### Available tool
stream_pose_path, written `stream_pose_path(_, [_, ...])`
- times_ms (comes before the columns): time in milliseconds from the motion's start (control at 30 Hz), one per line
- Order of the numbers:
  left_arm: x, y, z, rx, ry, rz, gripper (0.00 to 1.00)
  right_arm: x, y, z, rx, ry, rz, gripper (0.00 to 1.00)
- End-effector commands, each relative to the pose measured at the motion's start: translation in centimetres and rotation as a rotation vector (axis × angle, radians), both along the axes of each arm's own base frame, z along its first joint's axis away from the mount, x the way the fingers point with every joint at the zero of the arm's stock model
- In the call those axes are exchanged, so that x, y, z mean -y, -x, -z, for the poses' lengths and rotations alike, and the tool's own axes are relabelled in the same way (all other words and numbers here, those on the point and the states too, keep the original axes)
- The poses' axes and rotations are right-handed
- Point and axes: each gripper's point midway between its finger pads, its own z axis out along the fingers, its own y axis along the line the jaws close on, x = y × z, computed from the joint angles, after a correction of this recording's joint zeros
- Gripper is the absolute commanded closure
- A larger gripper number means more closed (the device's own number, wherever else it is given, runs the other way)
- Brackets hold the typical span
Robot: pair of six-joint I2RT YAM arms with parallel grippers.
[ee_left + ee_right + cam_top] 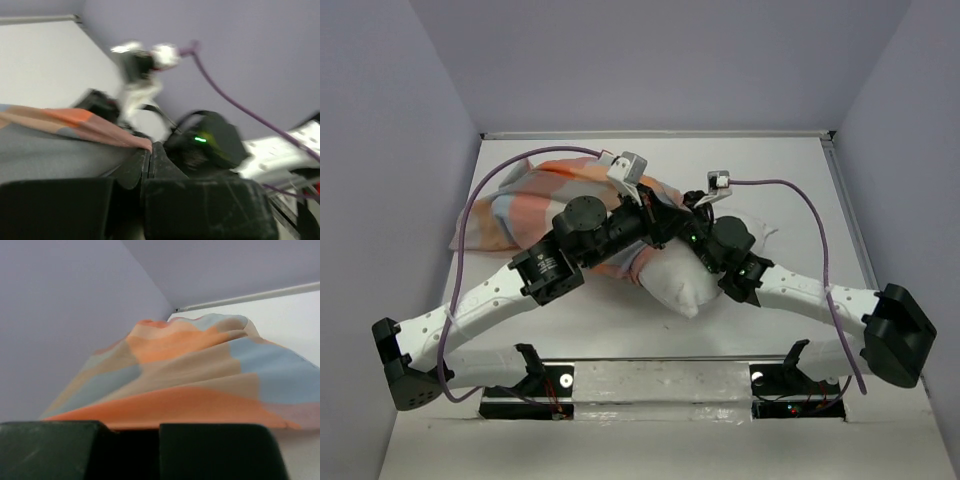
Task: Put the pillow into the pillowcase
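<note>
Top external view: the pillow [680, 282] lies mid-table [620, 335], its white near end poking out from under both arms. The pillowcase [535, 200] is bunched at its far left side; the arms hide where the two meet. In the wrist views the left pincer [150, 155] is together, pinching the pillowcase's edge, and the right pincer [159, 432] is clamped on its orange hem.

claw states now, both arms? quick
Left claw: closed, pinching the pillowcase edge.
Right claw: closed on the pillowcase fabric too.
</note>
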Motion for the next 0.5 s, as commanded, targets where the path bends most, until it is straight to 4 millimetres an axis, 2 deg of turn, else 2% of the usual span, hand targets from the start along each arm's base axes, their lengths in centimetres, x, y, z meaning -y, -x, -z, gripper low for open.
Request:
stream_pose_path(0, [0.3, 11.5, -12.2, 0.13, 0.418, 0.437, 1.0, 1.5, -2.9, -0.2, 0.007, -0.215, 0.051, 1.0])
stream_pose_path(33, [-0.5, 11.8, -12.6, 0.132, 0.437, 0.435, 1.0, 3.8, -3.7, 0.5, -0.008, -0.274, 0.082, 1.0])
stream_pose_path(67, [-1.0, 11.8, -12.7, 0.129, 0.443, 0.424, 1.0, 5.1, -3.9, 0.6, -0.008, -0.301, 0.103, 1.0])
stream_pose_path(100, [-1.2, 11.7, -12.3, 0.122, 0.436, 0.413, 1.0, 6.8, -3.5, -0.6, 0.016, -0.34, 0.123, 1.0])
stream_pose_path(133, [-1.3, 11.4, -11.4, 0.109, 0.406, 0.392, 1.0, 8.5, -3.6, 0.2, 0.01, -0.337, 0.169, 1.0])
stream_pose_path(200, [-1.5, 10.7, -10.1, 0.096, 0.366, 0.345, 1.0, 9.7, -2.7, -0.7, 0.04, -0.345, 0.187, 1.0])
stream_pose_path(233, [-1.5, 10.3, -9.6, 0.083, 0.351, 0.329, 1.0, 9.6, -2.6, -0.6, 0.038, -0.34, 0.18, 1.0])
stream_pose_path(333, [-0.9, 9.3, -7.1, 0.052, 0.301, 0.287, 1.0, 7.5, -2.9, 0.3, 0.002, -0.314, 0.122, 1.0])
stream_pose_path(367, [-0.8, 8.8, -5.8, 0.038, 0.277, 0.264, 1.0, 5.7, -3.0, 1.6, -0.023, -0.31, 0.094, 1.0])
stream_pose_path(400, [-0.9, 8.6, -5.2, 0.031, 0.27, 0.248, 1.0, 4.9, -3.2, 2.4, -0.044, -0.305, 0.098, 1.0])
stream_pose_path(433, [-1.1, 8.4, -4.6, 0.024, 0.262, 0.234, 1.0, 4.2, -4.0, 5.1, -0.121, -0.283, 0.134, 1.0])
stream_pose_path(467, [-1.1, 8.1, -3.9, 0.016, 0.248, 0.218, 1.0, 3.6, -3.7, 4.7, -0.131, -0.3, 0.117, 1.0])
